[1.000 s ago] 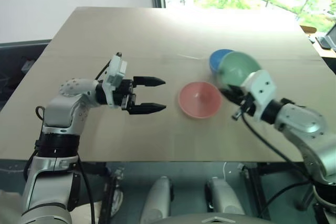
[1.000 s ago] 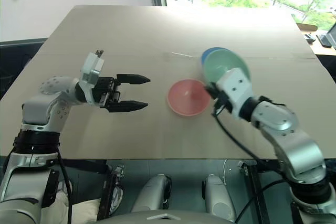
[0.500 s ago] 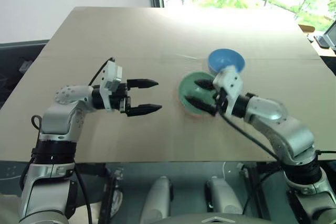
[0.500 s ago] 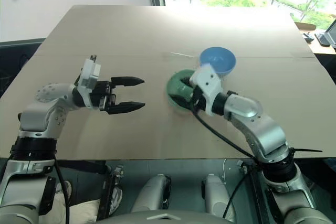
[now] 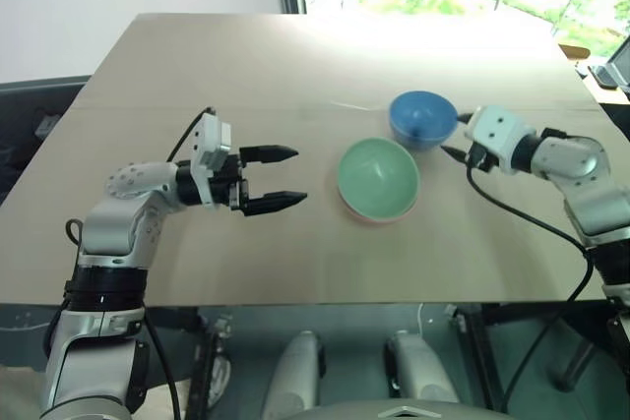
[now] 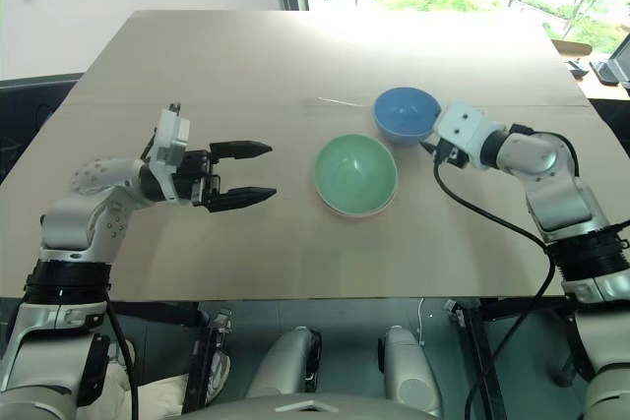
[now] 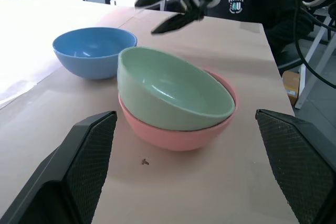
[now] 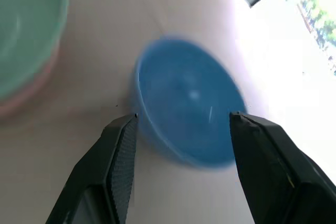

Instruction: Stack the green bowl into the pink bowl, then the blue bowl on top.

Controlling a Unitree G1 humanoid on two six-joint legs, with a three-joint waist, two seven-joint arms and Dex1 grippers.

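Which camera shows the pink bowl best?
The left wrist view: the pink bowl shows side-on beneath the tilted green bowl. In both eye views it is a thin pink edge under the green bowl; the right wrist view catches a blurred pink sliver.

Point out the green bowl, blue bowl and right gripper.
green bowl [image 5: 379,176], left eye view, inner bottom.
blue bowl [image 5: 421,117], left eye view, inside of the bowl.
right gripper [image 8: 181,145], right wrist view, midway between its open fingertips.

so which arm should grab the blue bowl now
Right. The right gripper is open and already aimed at the blue bowl. The left gripper sits to the left of the green bowl, which rests tilted in the pink bowl.
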